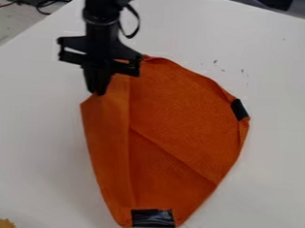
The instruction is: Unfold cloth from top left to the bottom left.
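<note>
1 claw, blk. (98, 90), upper L of view, clenched, grasping orange cloth (175, 107) at its upper-L edge.
Cloth: ctr. of white table (275, 162), partly folded; long flap down L side, diag. crease across mid.
Blk. patches, 2: R edge (240, 109), bottom edge (153, 218).
Misc.: yellow item (4, 224), btm. L corner, partly cut off.
</note>
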Controlling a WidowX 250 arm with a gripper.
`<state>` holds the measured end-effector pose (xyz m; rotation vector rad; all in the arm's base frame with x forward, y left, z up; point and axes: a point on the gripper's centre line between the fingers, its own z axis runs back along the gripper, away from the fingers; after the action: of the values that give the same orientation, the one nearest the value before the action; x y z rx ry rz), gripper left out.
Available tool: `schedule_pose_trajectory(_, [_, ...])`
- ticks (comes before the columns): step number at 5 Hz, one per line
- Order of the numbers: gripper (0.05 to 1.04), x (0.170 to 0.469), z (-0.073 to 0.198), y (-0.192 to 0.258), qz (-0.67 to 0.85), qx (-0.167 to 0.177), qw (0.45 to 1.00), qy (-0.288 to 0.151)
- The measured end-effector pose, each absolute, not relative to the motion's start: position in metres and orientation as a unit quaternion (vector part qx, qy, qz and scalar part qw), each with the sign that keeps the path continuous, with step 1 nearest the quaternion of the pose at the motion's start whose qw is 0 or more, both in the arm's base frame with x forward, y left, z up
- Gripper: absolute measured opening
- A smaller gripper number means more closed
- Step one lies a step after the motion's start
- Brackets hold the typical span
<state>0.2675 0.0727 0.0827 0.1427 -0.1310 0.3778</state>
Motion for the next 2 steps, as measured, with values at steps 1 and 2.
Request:
schedule_pose_trajectory(1, [0.051, 0.239, 0.073, 0.089, 0.220, 0.065, 0.971, -0.071])
schedule_pose_trajectory(2, [0.051, 0.211, 0.058, 0.099, 0.248, 0.053, 0.964, -0.074])
